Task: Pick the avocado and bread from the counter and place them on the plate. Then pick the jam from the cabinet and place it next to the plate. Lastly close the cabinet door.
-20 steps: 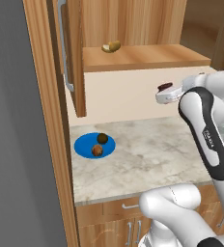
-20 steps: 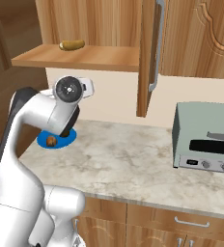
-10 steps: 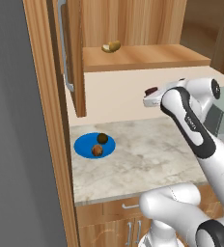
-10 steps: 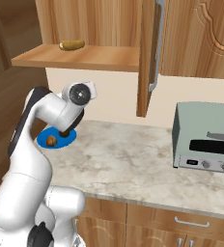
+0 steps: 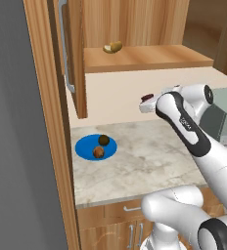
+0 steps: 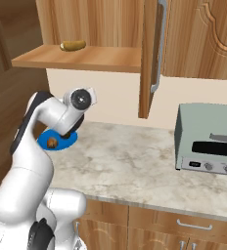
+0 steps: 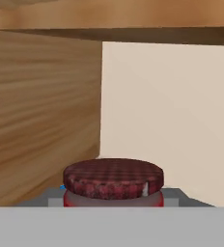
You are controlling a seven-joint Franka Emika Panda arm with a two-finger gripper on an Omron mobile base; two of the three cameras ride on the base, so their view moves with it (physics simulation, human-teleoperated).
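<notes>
My gripper point(image 5: 147, 99) is shut on the jam point(image 5: 147, 96), a small red jar held in the air above the counter point(image 5: 145, 161), right of the plate. In the hand view the jam's dark red lid point(image 7: 113, 177) sits low between the fingers, facing the wooden side wall and the pale wall. The blue plate point(image 5: 84, 146) lies at the counter's left end. On it rest the dark avocado point(image 5: 103, 140) and the orange-brown bread point(image 5: 99, 153). From the right base view the plate point(image 6: 62, 142) and bread point(image 6: 52, 143) peek out behind my arm.
The cabinet door point(image 5: 72, 53) stands open above the plate, its silver handle point(image 5: 64, 44) facing out. A yellowish-tan lump point(image 5: 112, 47) lies on the cabinet shelf point(image 5: 149, 57). A grey toaster oven point(image 6: 211, 144) occupies the counter's right side.
The arm has swung left and slightly down with the jam, away from the toaster side and closer to the plate.
</notes>
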